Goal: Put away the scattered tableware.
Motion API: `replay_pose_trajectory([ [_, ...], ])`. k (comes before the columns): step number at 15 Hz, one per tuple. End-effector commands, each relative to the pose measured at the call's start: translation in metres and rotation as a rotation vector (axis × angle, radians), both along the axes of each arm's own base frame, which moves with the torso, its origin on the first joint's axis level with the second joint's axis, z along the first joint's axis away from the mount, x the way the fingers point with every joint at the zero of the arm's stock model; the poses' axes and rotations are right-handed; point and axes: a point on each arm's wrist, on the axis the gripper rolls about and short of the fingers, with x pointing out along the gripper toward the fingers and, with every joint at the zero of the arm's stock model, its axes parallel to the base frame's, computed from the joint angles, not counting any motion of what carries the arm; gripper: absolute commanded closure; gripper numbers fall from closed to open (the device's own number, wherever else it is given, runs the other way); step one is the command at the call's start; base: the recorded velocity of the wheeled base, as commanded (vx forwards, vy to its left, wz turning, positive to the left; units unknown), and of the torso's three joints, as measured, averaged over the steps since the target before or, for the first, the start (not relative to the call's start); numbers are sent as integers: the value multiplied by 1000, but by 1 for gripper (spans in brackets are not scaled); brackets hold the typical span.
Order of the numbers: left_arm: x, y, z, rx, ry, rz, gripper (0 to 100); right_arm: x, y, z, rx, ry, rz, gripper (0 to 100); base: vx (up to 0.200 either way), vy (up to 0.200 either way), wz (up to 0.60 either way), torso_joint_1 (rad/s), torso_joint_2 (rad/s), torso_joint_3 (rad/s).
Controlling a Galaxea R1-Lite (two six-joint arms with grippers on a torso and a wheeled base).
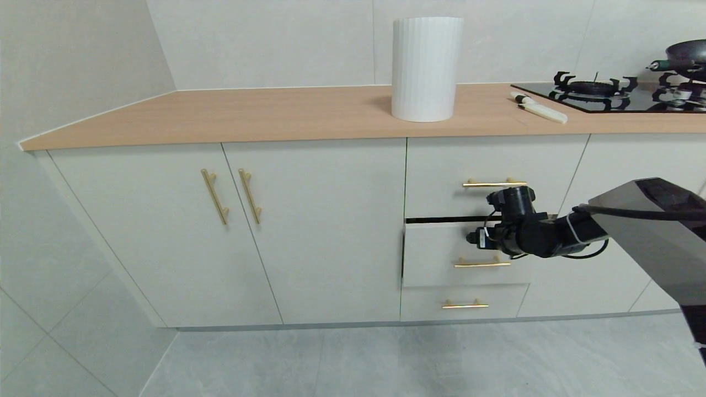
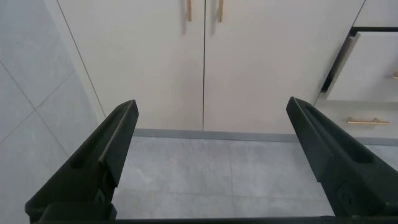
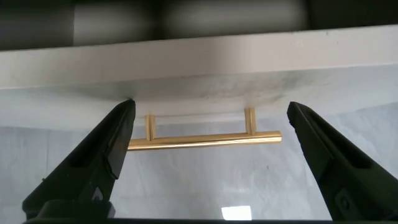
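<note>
Your right gripper (image 3: 209, 109) sits right in front of the middle drawer (image 1: 436, 251), its fingers (image 3: 106, 155) spread wide, one on either side of that drawer's gold handle (image 3: 205, 141) and not touching it. The drawer stands slightly pulled out, with a dark gap along its top edge. Your left gripper (image 2: 211, 104) hangs low, down and to the left of the drawer, also spread apart with nothing between its fingers, over the grey floor (image 2: 205, 168) and facing the double cabinet doors (image 2: 261, 62).

The piece of tableware you can see is a pale-handled knife (image 1: 538, 107), lying on the wooden worktop (image 1: 248, 113) above the drawer and off to its right, just beside the black hob (image 1: 606, 91). A tall white ribbed container (image 1: 426, 69) stands upright on the worktop above the drawer's left end.
</note>
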Motion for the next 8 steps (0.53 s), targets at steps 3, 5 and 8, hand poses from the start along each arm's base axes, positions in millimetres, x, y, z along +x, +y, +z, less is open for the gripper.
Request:
replay_pose_trajectory([
  [3, 0, 0, 0, -1, 1, 0, 0, 10, 2, -15, 10, -73, -6, 0, 0, 0, 0, 0, 0, 0],
  [5, 0, 0, 0, -1, 1, 0, 0, 12, 2, -16, 14, -98, -9, 0, 0, 0, 0, 0, 0, 0],
  [8, 0, 0, 0, -1, 1, 0, 0, 17, 3, -21, 8, -129, -29, 0, 0, 0, 0, 0, 0, 0],
])
